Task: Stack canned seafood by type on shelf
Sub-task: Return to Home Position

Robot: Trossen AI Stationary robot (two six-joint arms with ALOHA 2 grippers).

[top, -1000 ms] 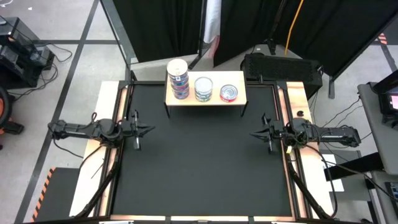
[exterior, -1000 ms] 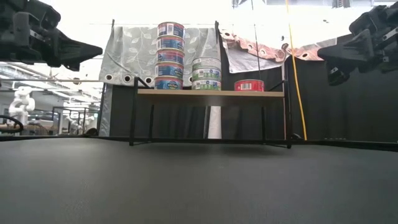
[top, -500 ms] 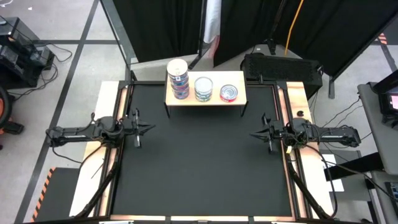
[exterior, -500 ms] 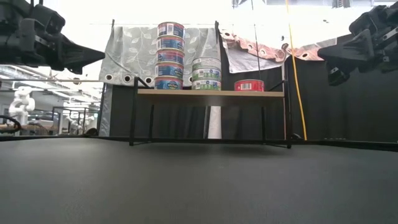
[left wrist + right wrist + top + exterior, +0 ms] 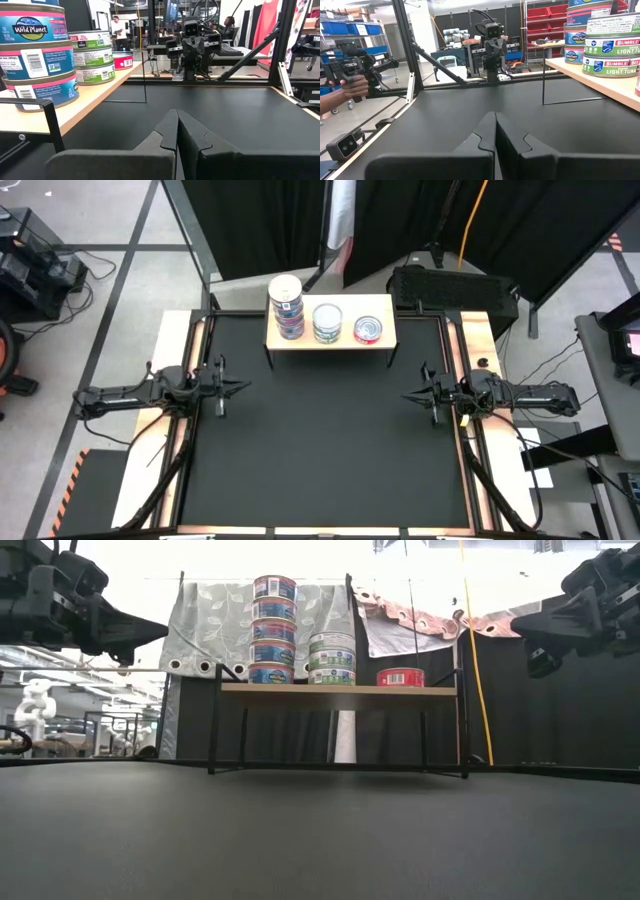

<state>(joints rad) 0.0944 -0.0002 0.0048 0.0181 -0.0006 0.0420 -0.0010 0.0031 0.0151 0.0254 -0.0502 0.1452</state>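
Now, sorting looks done: shelf [image 5: 330,337] at far edge of tabletop [image 5: 320,460] carries blue tin stack [image 5: 274,630], green tin stack [image 5: 332,658] just beside it, and single red tin [image 5: 400,677] at shelf's other end, so types stay separate. Left pincer [image 5: 238,388] and right pincer [image 5: 408,394] hang well clear of shelf, one each side, fingers pressed together, empty. Nothing stands between pincers and shelf. Person's hand [image 5: 350,86] shows beyond tabletop.

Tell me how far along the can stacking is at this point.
Done: the shelf holds a five-tin blue stack, a three-tin green stack and one red tin, sorted by type. In hand: nothing; the left hand and right hand are shut and empty, at opposite sides of the table. Left: no tin shows off the shelf, so seemingly only parking the arms.
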